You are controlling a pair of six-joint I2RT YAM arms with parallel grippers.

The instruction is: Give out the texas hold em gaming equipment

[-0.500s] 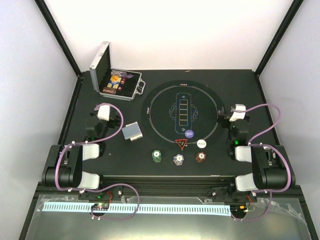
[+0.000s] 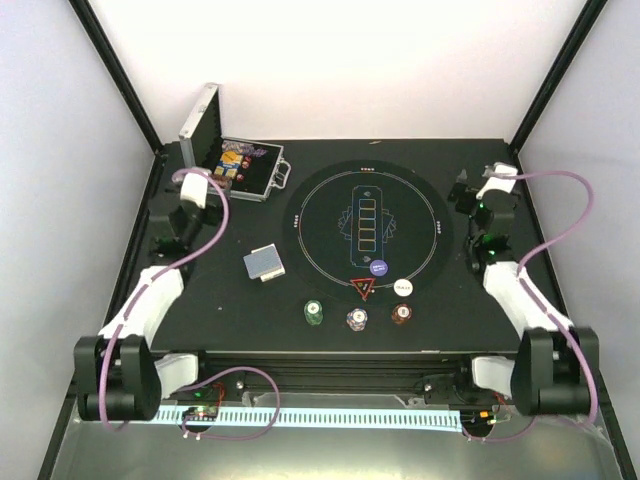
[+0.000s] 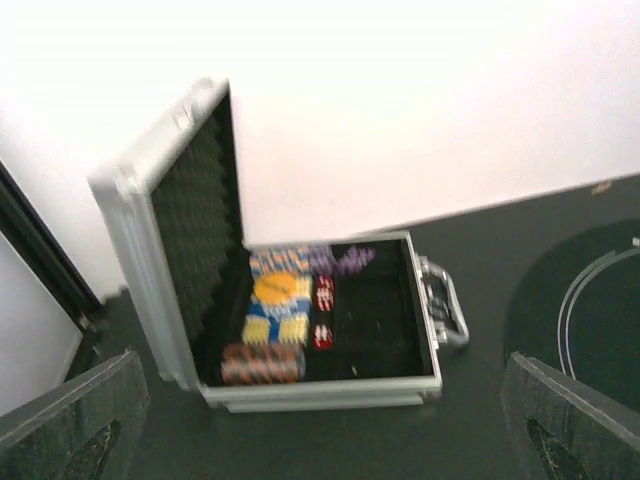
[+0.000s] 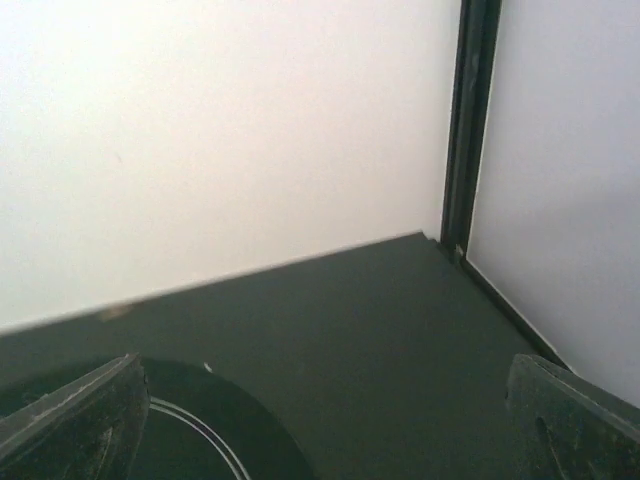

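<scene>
The Texas hold 'em equipment lies on the black table: a green chip [image 2: 314, 312], a blue-white chip [image 2: 356, 320] and a dark red chip [image 2: 401, 314] in a row near the front. A blue-grey card deck [image 2: 264, 264] sits left of the round mat [image 2: 330, 205]. On the mat's near edge are a purple button [image 2: 378, 268], a white button [image 2: 402, 286] and a red triangular marker [image 2: 363, 288]. My left gripper [image 2: 203, 172] [image 3: 322, 372] hangs open in front of the case. My right gripper [image 2: 468, 190] [image 4: 325, 368] is open over the bare far-right table.
The silver hinged case [image 2: 232, 165] [image 3: 300, 320] stands open at the far left, lid up, with striped chip stacks and red dice inside and its handle toward the mat. Black frame posts [image 4: 468, 120] and white walls close off the back and sides.
Both arms have stretched away from their folded pose toward the back: the left toward the open case, the right toward the far-right corner. The chips, cards and buttons have not moved.
</scene>
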